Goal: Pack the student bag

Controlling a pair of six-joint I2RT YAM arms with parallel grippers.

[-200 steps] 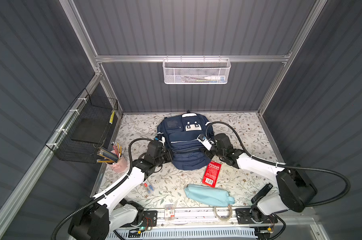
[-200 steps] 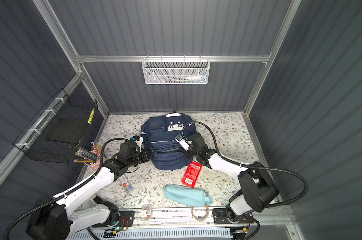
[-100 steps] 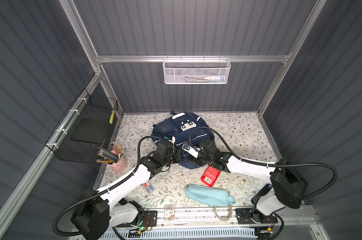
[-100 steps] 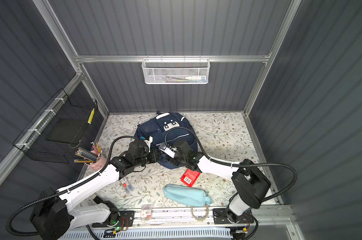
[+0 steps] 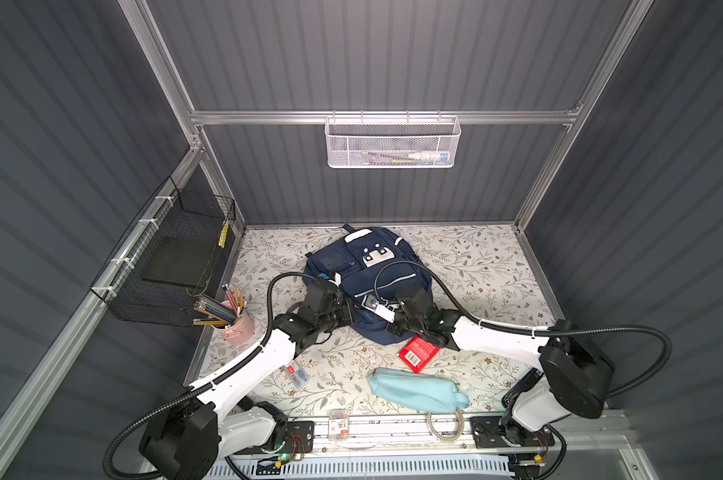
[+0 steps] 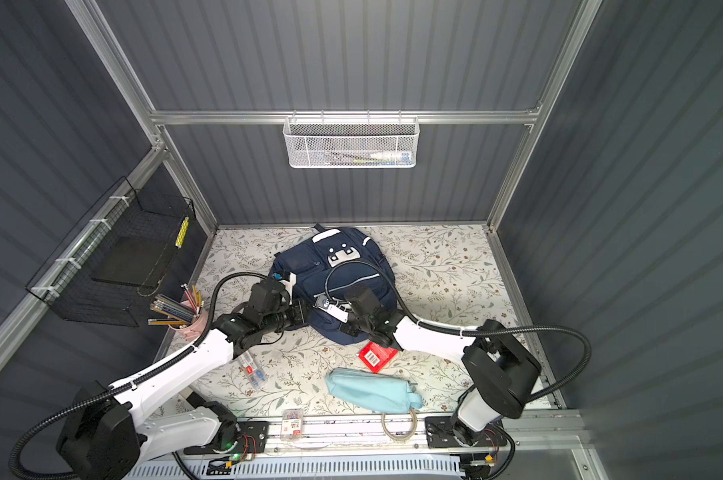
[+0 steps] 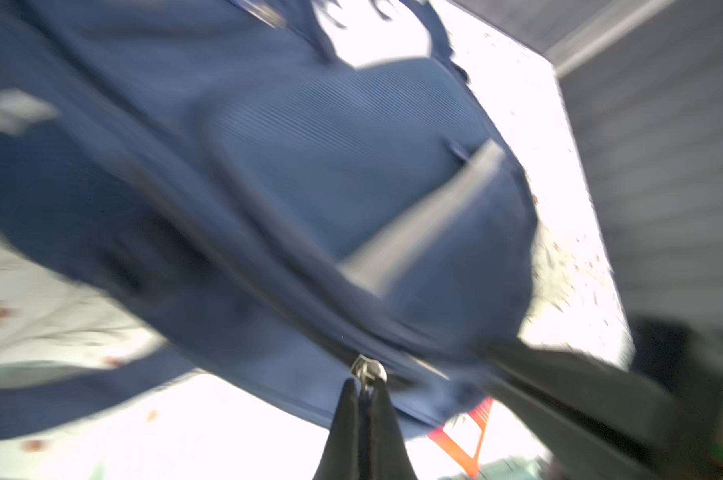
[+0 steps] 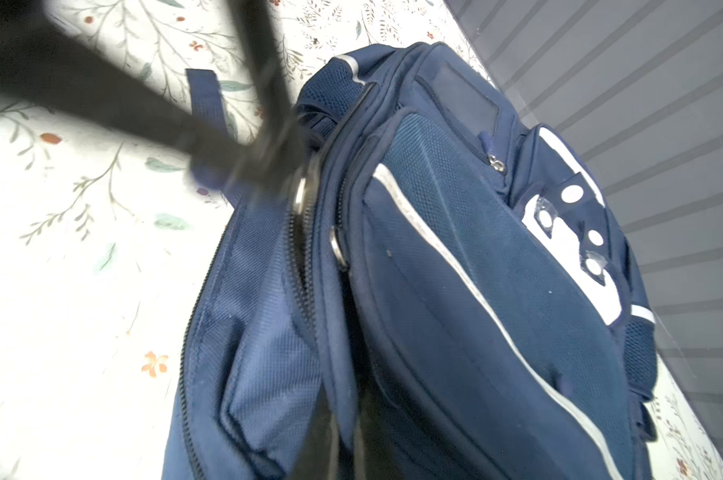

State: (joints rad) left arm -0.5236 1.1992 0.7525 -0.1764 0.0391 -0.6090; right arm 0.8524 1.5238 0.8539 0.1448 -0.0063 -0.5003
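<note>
The floral counter (image 5: 476, 266) carries the bag (image 5: 343, 262). The bag lies front up in the middle, with its white patch toward the back edge. The blue pouch (image 5: 414, 390) lies near the front edge, well apart from the bag. The red pack (image 5: 418, 353) sits between the two, just beside the bag's near end and partly under the right arm. A pink cup (image 5: 235, 328) of pencils stands at the left edge. Both tools meet at the bag's near end. The left tool (image 7: 365, 384) is clenched on a metal zip pull (image 7: 367, 369) there. The right tool (image 7: 492, 359) is clenched too, with its tip against the bag's edge close by. I cannot tell whether it has caught any cloth.
</note>
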